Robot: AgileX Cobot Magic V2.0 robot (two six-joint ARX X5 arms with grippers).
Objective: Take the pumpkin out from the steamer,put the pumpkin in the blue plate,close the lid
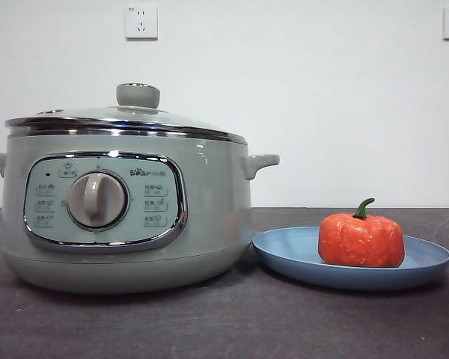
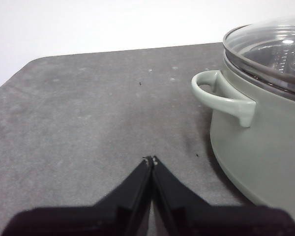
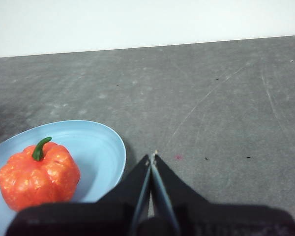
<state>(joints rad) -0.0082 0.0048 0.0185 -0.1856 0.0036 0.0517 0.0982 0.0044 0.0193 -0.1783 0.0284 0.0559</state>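
Right wrist view: the right gripper [image 3: 153, 156] is being held above the bare table [image 3: 211, 98], with its two black jaws pressed together at the tips and nothing between them. Just beside it the blue plate [image 3: 105, 142] is lying, and the pumpkin [image 3: 38, 177] is sitting inside the plate, upright. The pumpkin is being shown as a small squat body, orange-red with paler speckles, ribbed on its sides, and a curved green stem is rising from its top.

On the other side, the left gripper [image 2: 151, 160] is likewise being kept closed and empty, over the grey table, near the steamer [image 2: 255, 147] but apart from it; one pale handle of the pot is pointing towards it.

From the front camera, the steamer [image 1: 209, 202] is being seen as a large sage-green pot with a chrome-framed panel and a round dial. The lid [image 1: 120, 116] is resting on it, glass with a steel rim and a green knob. The blue plate [image 1: 284, 254] is lying just beside the pot, and the pumpkin [image 1: 361, 239] is being carried on it. Neither arm is being shown in this view.
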